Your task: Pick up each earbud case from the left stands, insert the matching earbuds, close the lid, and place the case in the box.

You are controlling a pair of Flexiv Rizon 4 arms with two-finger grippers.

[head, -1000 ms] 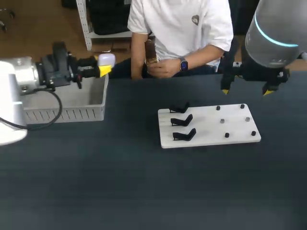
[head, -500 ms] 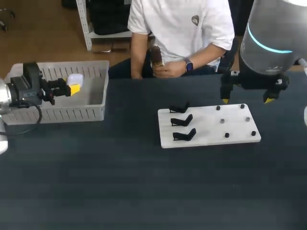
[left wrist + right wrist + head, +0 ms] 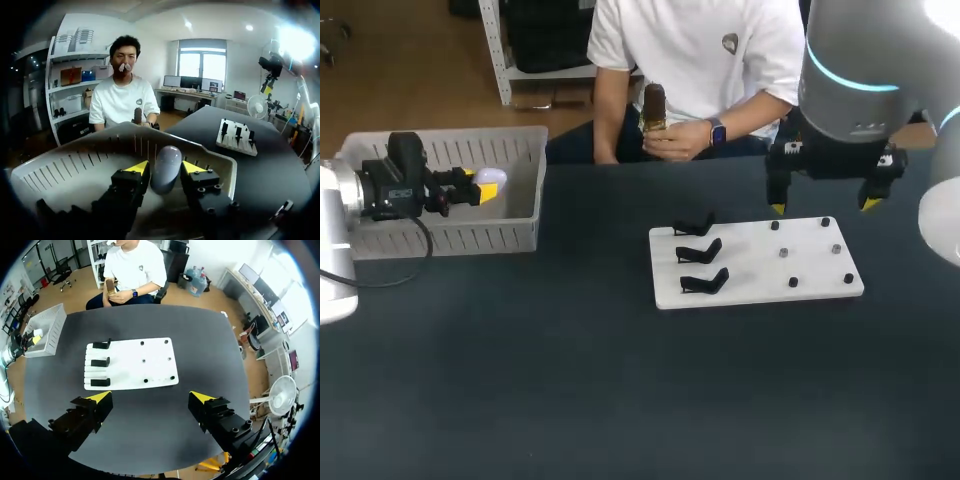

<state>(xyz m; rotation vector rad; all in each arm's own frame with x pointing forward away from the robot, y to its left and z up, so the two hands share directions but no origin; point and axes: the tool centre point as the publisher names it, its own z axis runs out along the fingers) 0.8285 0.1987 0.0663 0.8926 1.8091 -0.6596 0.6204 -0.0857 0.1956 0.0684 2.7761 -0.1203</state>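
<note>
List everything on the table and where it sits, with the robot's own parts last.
earbud case: one, pale white, loose between the left gripper's opening fingers over the inside of the box
box: one, light grey with slotted walls, at the table's far left
board: one, white, flat on the table right of the middle
stands: three, black, in a column on the board's left part, all empty
small round pieces: six, dark or grey, spread over the board's right part; too small to tell what they are
table: one, dark
left gripper: yellow tips, opening around the earbud case
right gripper: yellow tips, open, held above the board's far edge
</note>
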